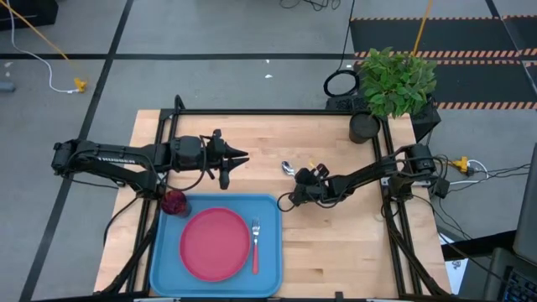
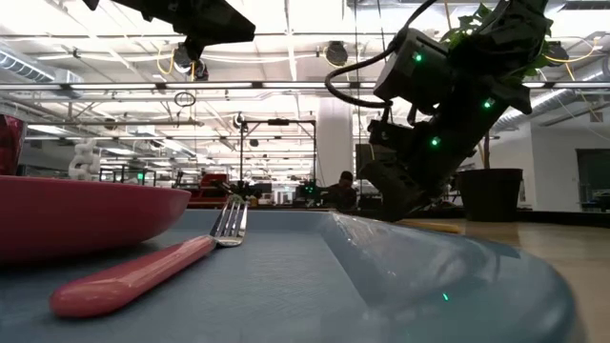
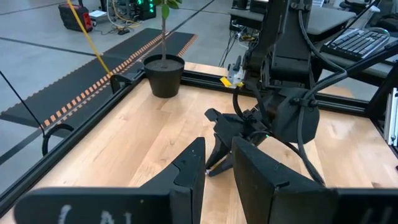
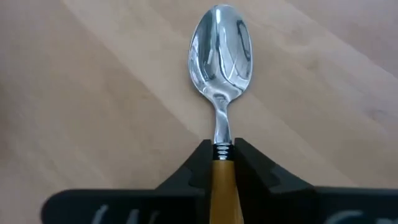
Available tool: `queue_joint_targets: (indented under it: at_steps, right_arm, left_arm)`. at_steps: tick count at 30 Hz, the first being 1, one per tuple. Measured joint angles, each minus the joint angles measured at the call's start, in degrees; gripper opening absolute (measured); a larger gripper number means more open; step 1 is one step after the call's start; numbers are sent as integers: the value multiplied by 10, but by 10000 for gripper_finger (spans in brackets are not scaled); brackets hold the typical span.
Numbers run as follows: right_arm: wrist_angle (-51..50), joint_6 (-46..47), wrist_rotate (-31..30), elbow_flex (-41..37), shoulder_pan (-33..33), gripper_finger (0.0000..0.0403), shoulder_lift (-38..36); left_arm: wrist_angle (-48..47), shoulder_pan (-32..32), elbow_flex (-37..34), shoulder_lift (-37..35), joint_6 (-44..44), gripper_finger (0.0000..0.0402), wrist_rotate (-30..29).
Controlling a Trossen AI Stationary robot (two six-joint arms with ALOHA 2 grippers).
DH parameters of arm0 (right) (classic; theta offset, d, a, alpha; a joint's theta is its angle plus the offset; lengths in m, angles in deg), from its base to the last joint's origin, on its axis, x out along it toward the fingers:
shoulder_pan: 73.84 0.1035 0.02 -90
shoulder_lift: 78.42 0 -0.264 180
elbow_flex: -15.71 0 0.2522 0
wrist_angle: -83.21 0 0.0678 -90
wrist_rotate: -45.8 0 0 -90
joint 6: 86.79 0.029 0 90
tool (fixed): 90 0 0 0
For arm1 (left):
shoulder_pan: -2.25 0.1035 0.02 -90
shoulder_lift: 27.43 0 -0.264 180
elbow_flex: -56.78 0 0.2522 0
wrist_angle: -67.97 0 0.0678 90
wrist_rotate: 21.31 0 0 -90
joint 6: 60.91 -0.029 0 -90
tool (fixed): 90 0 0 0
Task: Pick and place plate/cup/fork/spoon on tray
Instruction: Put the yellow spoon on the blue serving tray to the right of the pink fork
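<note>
Inspector: What is lying nearest, on the large light blue rectangular plastic tray?

Assessor: The flat round pink-red plastic plate is resting on it, the small fork with silver tines and a red-pink handle alongside. The small dark red patterned cup is sitting at the tray's far left corner.

Inspector: And the spoon?

Assessor: The small silver spoon with the orange handle is lying on the wooden table beyond the tray. The right gripper is pinching its handle, apparently for lifting.

Inspector: The other arm?

Assessor: The left gripper is hovering above the table past the cup, fingers slightly parted, holding nothing, probably waiting clear.
</note>
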Motion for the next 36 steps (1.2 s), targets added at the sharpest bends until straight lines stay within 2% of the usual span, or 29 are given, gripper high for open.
queue_joint_targets:
  at_steps: [4, 10, 15, 28, 36]
  right_arm:
    - [-9, 15, 0, -2, 2, 25, -14]
    - [-5, 26, 2, -2, 21, 49, -54]
    - [-3, 26, 4, -2, 42, 34, -77]
    - [1, 43, 16, -2, 80, 35, -84]
    - [78, 47, 16, -1, 102, 34, -84]
  left_arm:
    - [0, 0, 0, 0, -4, 81, 0]
    - [0, 0, 0, 0, -10, 81, 0]
    - [0, 0, 0, 0, -8, 81, 0]
    - [0, 0, 0, 0, -7, 81, 0]
    - [0, 0, 0, 0, -6, 81, 0]
